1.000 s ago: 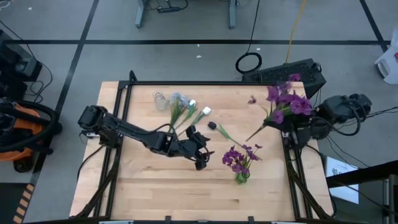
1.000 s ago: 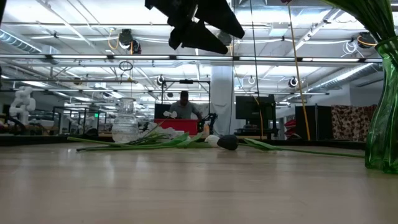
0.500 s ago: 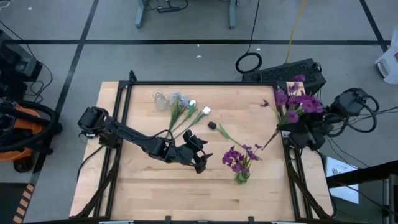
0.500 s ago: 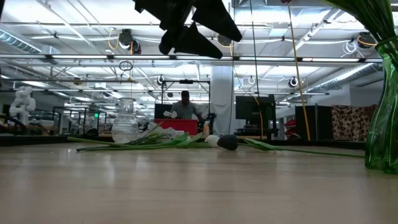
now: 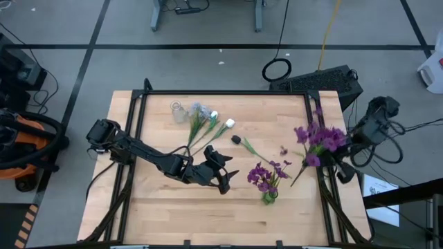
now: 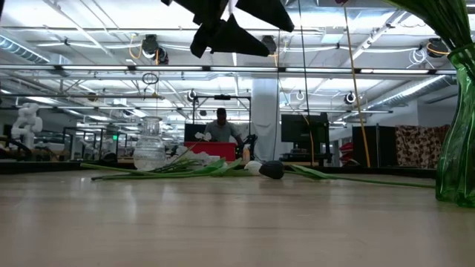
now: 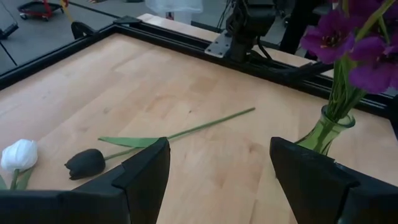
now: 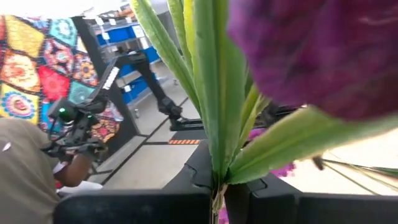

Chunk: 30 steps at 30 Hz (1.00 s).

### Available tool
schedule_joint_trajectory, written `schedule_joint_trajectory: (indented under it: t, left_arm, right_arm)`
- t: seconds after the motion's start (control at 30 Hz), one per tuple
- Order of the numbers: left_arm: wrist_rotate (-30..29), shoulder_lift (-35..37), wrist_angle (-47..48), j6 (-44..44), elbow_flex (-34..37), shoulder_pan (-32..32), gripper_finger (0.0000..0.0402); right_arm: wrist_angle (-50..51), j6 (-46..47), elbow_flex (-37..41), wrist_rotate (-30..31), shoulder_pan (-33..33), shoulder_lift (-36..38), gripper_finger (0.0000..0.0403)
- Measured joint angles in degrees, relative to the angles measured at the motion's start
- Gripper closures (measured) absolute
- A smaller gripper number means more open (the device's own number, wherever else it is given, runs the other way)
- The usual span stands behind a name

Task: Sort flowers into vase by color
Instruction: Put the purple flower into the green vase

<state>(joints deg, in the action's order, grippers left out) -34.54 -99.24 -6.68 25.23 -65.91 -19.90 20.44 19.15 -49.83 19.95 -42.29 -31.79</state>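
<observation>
A bunch of purple flowers (image 5: pixel 318 137) hangs above the table's right edge with my right gripper (image 5: pixel 331 151) shut on it. More purple flowers stand in a green vase (image 5: pixel 268 197) near the right front. White and pale blue flowers (image 5: pixel 204 121) lie on the table beside a clear vase (image 5: pixel 178 111) at the far left. A dark tulip (image 7: pixel 86 163) lies on its stem mid-table. My left gripper (image 5: pixel 223 178) hovers open above the table's middle, left of the green vase, holding nothing. My right gripper pinches the purple bunch's green stems (image 8: pixel 217 186) between its two fingers, just below the leaves. The fingers lie across the stems. The bunch is lifted clear of the table, tilted, its blossoms by the gripper and its stem end (image 5: pixel 295 182) slanting toward the near edge.
A black frame (image 5: pixel 221 93) rims the wooden table. Bare wood lies along the near edge. A person sits in the room behind the table (image 6: pixel 220 126), and another shows beside the right arm (image 8: pixel 25 174).
My right gripper has swung toward the table's near edge and sunk a little, carrying the purple bunch from the far right corner down along the right edge. My left gripper has rolled slightly and stays open.
</observation>
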Motion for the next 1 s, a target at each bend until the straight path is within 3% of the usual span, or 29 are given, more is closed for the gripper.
schedule_joint_trajectory:
  t: [0.33, 1.0]
  left_arm:
    - [-0.1, 0.0, -0.7, 0.0, 0.0, 0.0, 0.012]
    - [-0.3, 0.0, -1.0, 0.0, 0.0, 0.0, 0.012]
  right_arm:
    - [-6.8, 1.0, 6.9, 14.2, -9.4, -2.9, 0.0399]
    - [-12.6, 2.5, 7.2, 40.2, -22.9, -18.5, 0.0399]
